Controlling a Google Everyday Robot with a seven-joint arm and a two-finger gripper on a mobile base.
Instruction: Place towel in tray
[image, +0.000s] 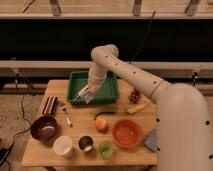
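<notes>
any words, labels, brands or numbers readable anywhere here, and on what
None can be read: no text shows on the dark green rectangular plastic tray, the round orange bowl or the wooden table.
The gripper, over the tray's front edge with the pale blue-grey towel, shows no marking.
</notes>
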